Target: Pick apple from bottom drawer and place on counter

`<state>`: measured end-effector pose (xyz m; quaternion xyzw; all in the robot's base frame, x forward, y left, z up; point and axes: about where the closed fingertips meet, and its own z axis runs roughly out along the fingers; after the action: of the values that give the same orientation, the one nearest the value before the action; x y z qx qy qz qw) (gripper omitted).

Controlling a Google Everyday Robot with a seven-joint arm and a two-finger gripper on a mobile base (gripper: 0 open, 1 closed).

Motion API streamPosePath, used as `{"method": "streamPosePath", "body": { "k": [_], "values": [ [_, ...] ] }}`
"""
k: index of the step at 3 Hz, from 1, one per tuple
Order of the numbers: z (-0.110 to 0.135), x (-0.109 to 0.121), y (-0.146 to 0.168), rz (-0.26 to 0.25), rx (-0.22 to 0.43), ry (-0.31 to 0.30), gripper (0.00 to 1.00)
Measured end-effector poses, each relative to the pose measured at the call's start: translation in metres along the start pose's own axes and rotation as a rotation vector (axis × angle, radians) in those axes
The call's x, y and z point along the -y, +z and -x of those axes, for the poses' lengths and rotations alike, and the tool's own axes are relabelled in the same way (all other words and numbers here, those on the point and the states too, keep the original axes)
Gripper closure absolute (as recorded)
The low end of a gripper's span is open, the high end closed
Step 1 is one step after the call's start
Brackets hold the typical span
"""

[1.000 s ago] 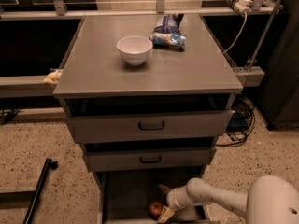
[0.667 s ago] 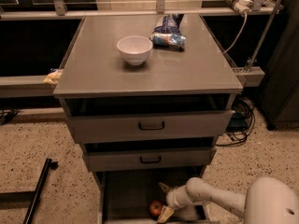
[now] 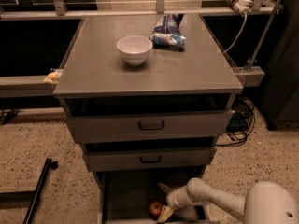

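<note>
Grey metal makes up the whole cabinet: a flat, slightly glossy counter on top and three drawers below it. On the counter stand a white bowl and, just behind it to the right, a blue-and-white snack bag lying on its side; the two are near each other but apart. The top drawer and the middle drawer, each with a black handle, are each pulled out a little.

The bottom drawer is pulled out at floor level, its inside dim. The apple — small, red with a yellowish patch — lies on the drawer's floor, towards the front and about the middle.

The white arm reaches in from the lower right, and the gripper is down inside the bottom drawer. Its two fingers are spread apart and grasp nothing: one points up and back, the other — pale yellow — sits just beside the apple on its right; whether it touches the fruit cannot be told.

Speckled flooring surrounds the cabinet, with a tangle of dark cables on the right.
</note>
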<state>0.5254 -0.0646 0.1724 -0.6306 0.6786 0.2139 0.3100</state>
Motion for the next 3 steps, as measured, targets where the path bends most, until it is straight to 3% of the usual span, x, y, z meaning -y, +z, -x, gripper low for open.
{"method": "streamPosePath", "body": {
  "k": [3],
  "values": [
    [-0.0006, 0.0092, -0.008, -0.012, -0.007, 0.026, 0.07]
  ]
}}
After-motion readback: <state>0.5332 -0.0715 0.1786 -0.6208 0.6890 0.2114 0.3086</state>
